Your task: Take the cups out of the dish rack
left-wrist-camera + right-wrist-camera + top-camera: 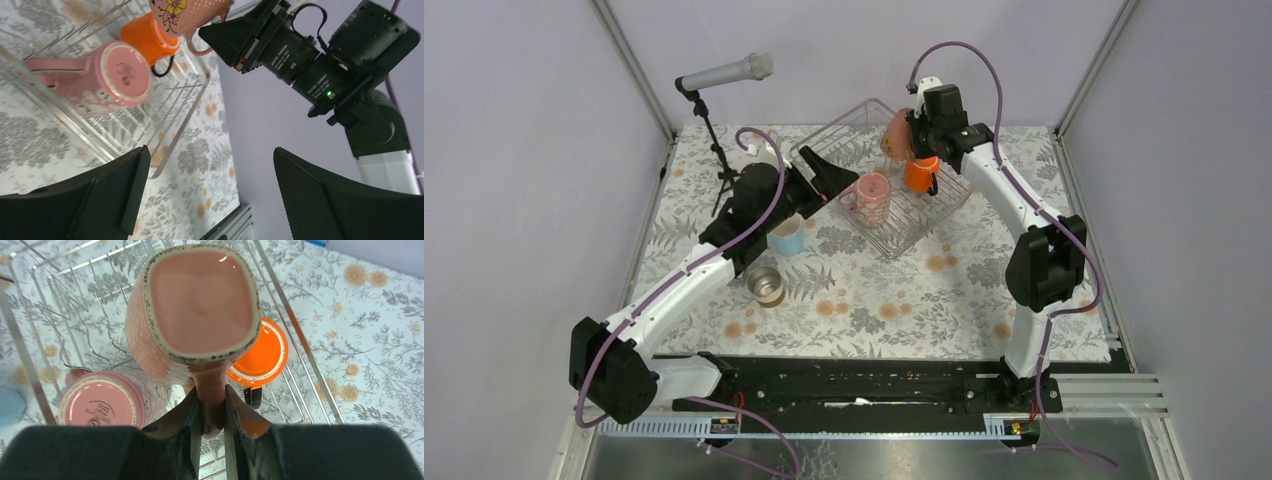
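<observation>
In the right wrist view we see the right gripper (212,412) closed narrow on the handle of the salmon-pink mug (200,305), one dark finger (187,422) pressed to each side of it. The mug hangs bottom-up, its speckled square base facing the wrist camera. It is held over the far right part of the dish rack (929,225). The left wrist view shows a yellow flower on its side.

Just beside and below it, the bright orange mug (260,355) sits upside down inside the rack, its black handle pointing toward the near rim. We cannot tell whether the two mugs touch. The dusty-pink mug (100,407) also stands bottom-up in the rack, near the left-hand corner.

The left gripper (210,195) is spread wide with nothing between its fingers (115,195). From above it hovers at the rack's left edge, pointing toward the dusty-pink mug.

Two cups stand outside the rack on the flowered table (904,300). The light blue mug (788,237) is upright just beside the left arm, near the rack's left corner. The short shiny steel cup (766,286) stands nearer the arm bases, well apart from the rack.

At the far left corner of the table a microphone (724,73) is mounted on a small black stand.
</observation>
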Controlling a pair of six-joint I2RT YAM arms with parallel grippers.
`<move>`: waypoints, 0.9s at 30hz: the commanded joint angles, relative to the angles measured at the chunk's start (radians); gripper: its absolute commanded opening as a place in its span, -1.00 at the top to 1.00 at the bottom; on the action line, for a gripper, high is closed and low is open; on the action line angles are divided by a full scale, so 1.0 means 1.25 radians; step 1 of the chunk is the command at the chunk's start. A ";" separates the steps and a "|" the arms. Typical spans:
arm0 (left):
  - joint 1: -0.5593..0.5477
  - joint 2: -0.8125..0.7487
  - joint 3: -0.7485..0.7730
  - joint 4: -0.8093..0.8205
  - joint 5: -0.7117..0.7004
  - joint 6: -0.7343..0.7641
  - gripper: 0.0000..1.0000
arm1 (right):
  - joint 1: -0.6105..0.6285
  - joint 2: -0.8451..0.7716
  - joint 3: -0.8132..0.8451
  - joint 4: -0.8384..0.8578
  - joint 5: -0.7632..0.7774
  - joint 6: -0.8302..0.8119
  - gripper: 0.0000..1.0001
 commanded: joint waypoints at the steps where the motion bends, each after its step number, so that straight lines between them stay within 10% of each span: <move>1: 0.007 0.010 -0.012 0.147 -0.002 -0.068 -0.97 | 0.013 -0.071 0.084 0.026 0.019 0.023 1.00; 27: 0.032 0.272 -0.119 0.845 -0.086 -0.375 -0.91 | 0.057 -0.210 0.111 -0.064 -0.174 0.214 1.00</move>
